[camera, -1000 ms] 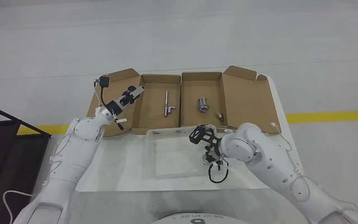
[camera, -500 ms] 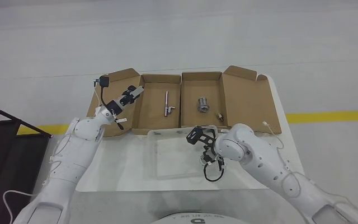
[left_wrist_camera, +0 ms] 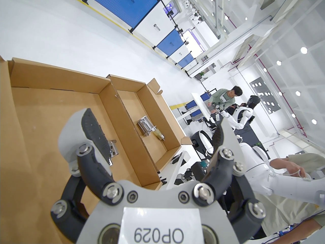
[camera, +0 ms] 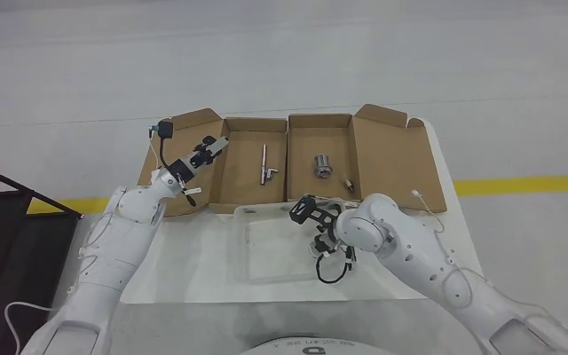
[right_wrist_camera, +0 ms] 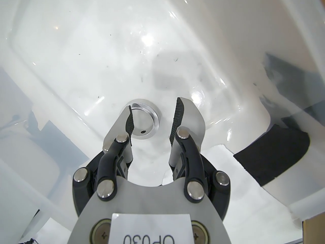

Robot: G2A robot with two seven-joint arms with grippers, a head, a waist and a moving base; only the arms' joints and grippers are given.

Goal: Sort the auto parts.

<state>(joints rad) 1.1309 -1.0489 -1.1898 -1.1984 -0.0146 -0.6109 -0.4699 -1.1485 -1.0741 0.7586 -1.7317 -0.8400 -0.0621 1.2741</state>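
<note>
The coming move is judged to turn on the metal ring (right_wrist_camera: 144, 121). It lies flat on the floor of the clear tray (right_wrist_camera: 76, 39), directly under the right end effector (right_wrist_camera: 153, 114). That end effector is released, with nothing held, and the ring is seen between its spread fingers but off centre. One pad (right_wrist_camera: 129, 121) is seen over the rim, though contact cannot be told, while the other stands off with a gap.

No long axis is offered by the ring. Its bore faces up, so a pinch across the outer wall after a slight sideways correction is judged likely.

In the top view the right end effector (camera: 306, 213) is found just below the frame's centre, at the tray's upper right corner. The left end effector (camera: 210, 149) is held at the upper left over a box flap, spread and empty, well apart from the ring. The right arm is thus the nearer.

The tray floor is glossy, so slipping is judged possible, and room is tight by the tray wall. The tray is set on the white desk (camera: 177, 266). Above it in the frame, a rod (camera: 264, 164) lies in the left box (camera: 240, 177) and a cylinder (camera: 321, 165) in the right box (camera: 306, 177).
</note>
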